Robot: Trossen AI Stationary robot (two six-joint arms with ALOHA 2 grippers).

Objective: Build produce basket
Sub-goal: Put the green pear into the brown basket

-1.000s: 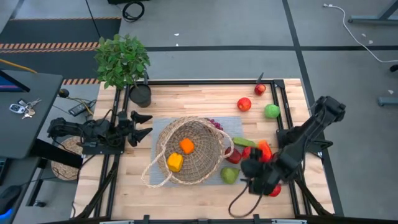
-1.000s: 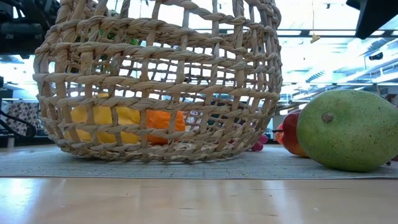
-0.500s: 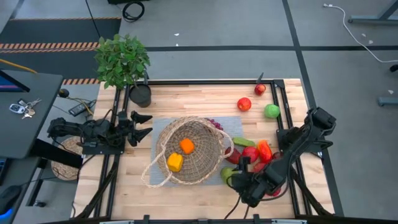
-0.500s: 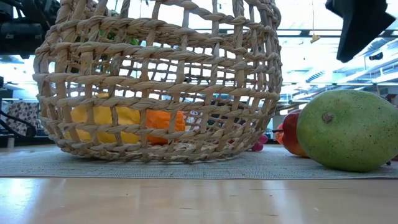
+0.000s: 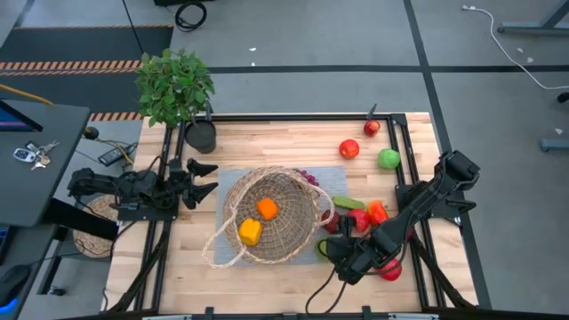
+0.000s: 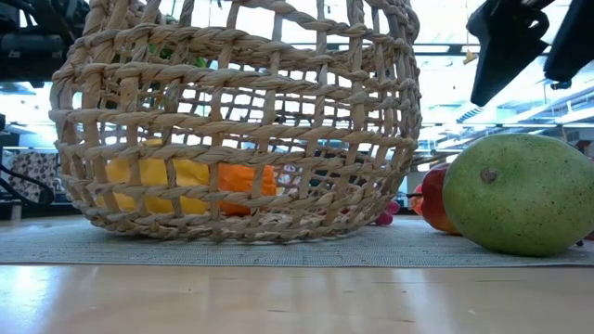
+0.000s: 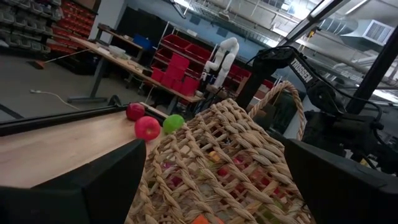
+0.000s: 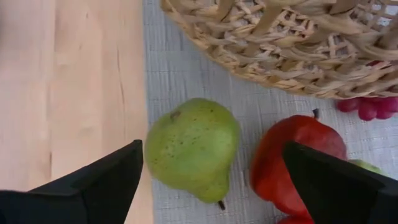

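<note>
wood table (image 5: 267,142) – grey mat (image 5: 342,182) at centre, plant pot (image 5: 201,136), two red apples (image 5: 348,148), green apple (image 5: 388,159)

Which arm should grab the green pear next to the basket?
Right. The right gripper hangs open directly over the speckled green pear, which lies beside the round woven wicker basket. The left gripper waits across the basket, far from it.

Robotics lab or workshop. Wood-topped table (image 5: 293,142) sitting in a black metal frame on a grey concrete floor with hazard-striped tape (image 5: 80,65). Red storage bins (image 7: 180,65) showing on shelving behind, a white robot arm (image 7: 222,55) standing there, exposed ceiling ducting (image 7: 373,28) running overhead. Cables (image 5: 188,15) lying on the floor.
</note>
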